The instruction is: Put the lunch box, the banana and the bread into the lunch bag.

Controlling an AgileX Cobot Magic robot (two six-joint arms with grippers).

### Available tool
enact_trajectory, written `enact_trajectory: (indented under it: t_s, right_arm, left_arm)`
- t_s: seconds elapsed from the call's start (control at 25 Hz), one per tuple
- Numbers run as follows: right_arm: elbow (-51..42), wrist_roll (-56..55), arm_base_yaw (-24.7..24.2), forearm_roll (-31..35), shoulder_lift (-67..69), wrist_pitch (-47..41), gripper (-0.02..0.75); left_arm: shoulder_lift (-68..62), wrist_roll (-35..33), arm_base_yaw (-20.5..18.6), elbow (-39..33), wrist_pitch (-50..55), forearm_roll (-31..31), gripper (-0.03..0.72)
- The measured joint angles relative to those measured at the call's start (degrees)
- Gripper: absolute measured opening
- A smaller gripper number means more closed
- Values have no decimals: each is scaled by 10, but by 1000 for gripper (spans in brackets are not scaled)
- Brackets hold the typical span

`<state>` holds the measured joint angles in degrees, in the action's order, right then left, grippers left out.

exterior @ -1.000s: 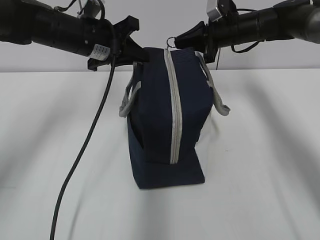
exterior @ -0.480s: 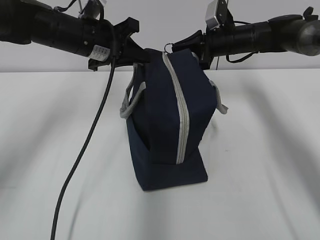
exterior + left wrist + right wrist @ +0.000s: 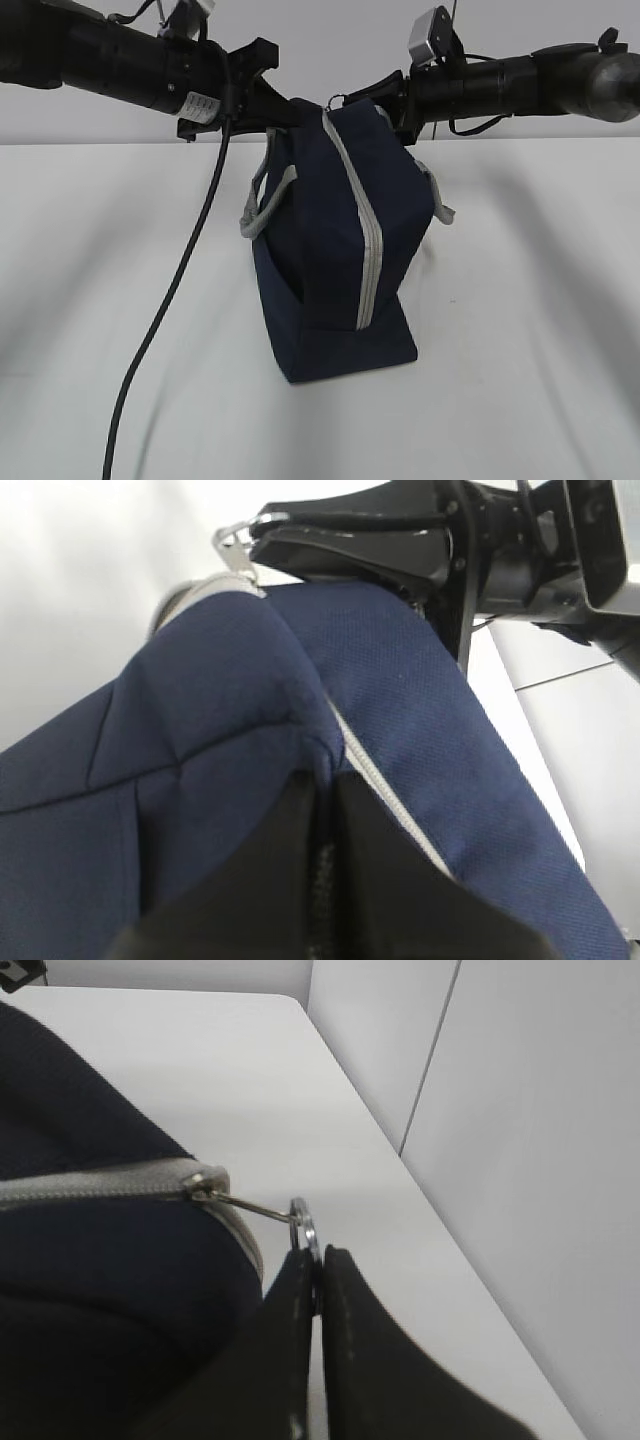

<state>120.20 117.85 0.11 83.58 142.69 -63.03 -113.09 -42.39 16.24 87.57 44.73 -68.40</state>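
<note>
white table (image 3: 520, 300), pale wall (image 3: 520, 1110)

The bag (image 3: 335, 240) is standing on the tabletop (image 3: 520, 330), leaning a little, with its grey zipper (image 3: 362, 220) running down the side facing the camera. Grey handles (image 3: 262, 200) are hanging at both sides of the bag. The left gripper (image 3: 285, 112) is reaching in at the bag's top left corner, pinching the fabric. The right gripper (image 3: 352, 98) is meeting the bag's top at the zipper's upper end, where a small ring (image 3: 340, 100) is showing. A black cable (image 3: 170, 290) is hanging left of the bag.
</note>
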Motion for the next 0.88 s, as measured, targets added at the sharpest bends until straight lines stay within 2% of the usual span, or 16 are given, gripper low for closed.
enact_trajectory:
  t_s: [0.36,0.44,0.48,0.6,0.68,0.76,0.88]
  right_arm:
    - [0,-141,0,-29,0,-7,0]
    - [0,-190,-3,-29,0,-7,23]
    - [1,-209,-5,-32,0,-7,50]
    - [5,-264,-16,-35,0,-11,233]
    - [8,-292,-30,-36,-1,-17,392]
    - [10,-332,-41,-38,-7,-21,507]
    - [11,-398,-57,-39,-18,-27,577]
  left_arm:
    - [0,0,0,0,1,-14,24]
    - [0,0,0,0,0,-16,24]
    - [0,0,0,0,0,-16,27]
    - [0,-1,0,0,-5,-16,82]
    - [0,-1,-3,0,-8,-15,181]
    - [0,-1,-12,0,-8,-15,316]
    - [0,-1,-34,0,6,-13,473]
